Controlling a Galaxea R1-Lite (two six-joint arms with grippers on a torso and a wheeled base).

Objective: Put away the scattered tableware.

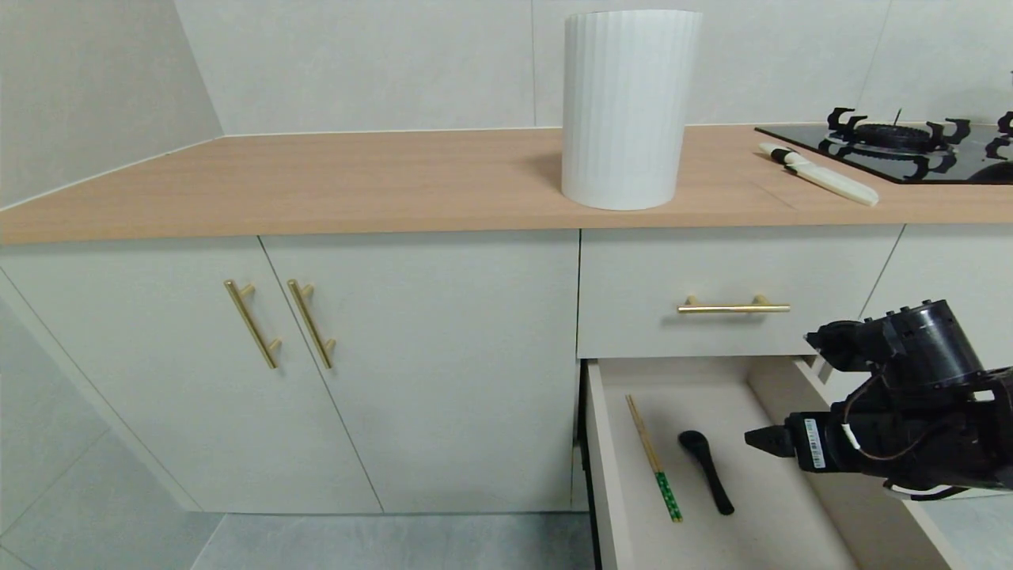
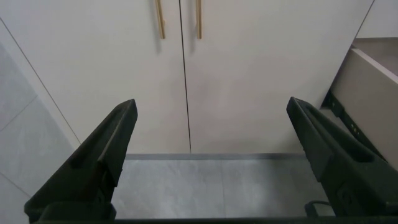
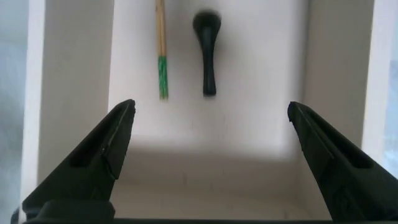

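While knife (image 1: 819, 174) sits out, chopsticks (image 1: 654, 459) in drawer (image 1: 760, 530)

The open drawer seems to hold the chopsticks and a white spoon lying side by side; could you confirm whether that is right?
Not quite: the spoon is black, not white. The head view shows it lying beside the chopsticks on the floor of the open drawer, and the right wrist view shows the same dark spoon.
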